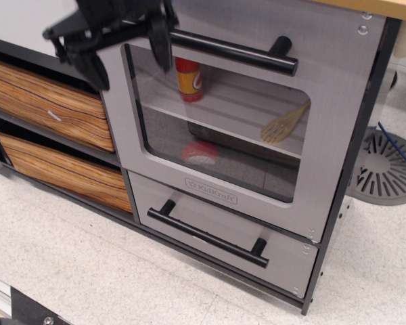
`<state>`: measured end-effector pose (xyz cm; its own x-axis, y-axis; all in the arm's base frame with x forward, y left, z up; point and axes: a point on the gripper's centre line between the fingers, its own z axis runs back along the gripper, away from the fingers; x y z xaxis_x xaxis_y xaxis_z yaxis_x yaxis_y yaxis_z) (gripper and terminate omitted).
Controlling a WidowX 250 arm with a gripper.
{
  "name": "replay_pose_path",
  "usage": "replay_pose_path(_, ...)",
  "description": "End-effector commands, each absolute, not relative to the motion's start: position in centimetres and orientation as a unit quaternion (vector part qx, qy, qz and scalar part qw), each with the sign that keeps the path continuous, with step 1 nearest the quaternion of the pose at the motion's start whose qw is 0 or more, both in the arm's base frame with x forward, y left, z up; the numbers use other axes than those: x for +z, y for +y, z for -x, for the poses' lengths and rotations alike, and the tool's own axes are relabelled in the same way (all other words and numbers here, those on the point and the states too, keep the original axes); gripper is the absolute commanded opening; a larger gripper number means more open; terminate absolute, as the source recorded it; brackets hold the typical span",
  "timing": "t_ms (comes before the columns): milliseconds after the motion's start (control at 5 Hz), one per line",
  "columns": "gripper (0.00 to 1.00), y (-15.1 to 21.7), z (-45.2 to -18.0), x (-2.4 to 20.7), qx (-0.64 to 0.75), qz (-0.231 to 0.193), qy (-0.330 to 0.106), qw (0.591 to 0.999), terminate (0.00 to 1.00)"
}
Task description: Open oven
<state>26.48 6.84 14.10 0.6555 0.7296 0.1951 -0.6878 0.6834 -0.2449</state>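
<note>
The oven [243, 189] has a brushed silver-grey door with a large clear window [216, 128] and a KidKraft logo. The door is closed. Its long black bar handle [237, 51] runs across the top. My black gripper [125, 51] is open at the top left, with one finger [159, 37] in front of the handle's left end and the other finger [95, 68] left of the door edge. It holds nothing. Inside the oven are a red and yellow bottle [189, 79], a wooden spatula [283, 124] and a red item [200, 153].
A short grey drawer with a black bar handle [210, 233] sits below the oven. Two wood-grain drawers [47, 101] stack to the left. A grey slotted round base [386, 169] stands on the floor at the right. Speckled floor lies in front.
</note>
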Motion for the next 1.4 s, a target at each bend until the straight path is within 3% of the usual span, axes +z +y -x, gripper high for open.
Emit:
replay_pose_path(0, 1.0, 8.0, -28.6, 16.6, 0.483, 0.121, -0.181, 0.848, 0.0)
replay_pose_path(600, 1.0, 7.8, -31.3, 14.5, 0.564, 0.122, -0.174, 0.798, 0.0)
replay_pose_path(1200, 1.0, 8.4, -29.6, 12.5, 0.542, 0.092, -0.179, 0.816, 0.0)
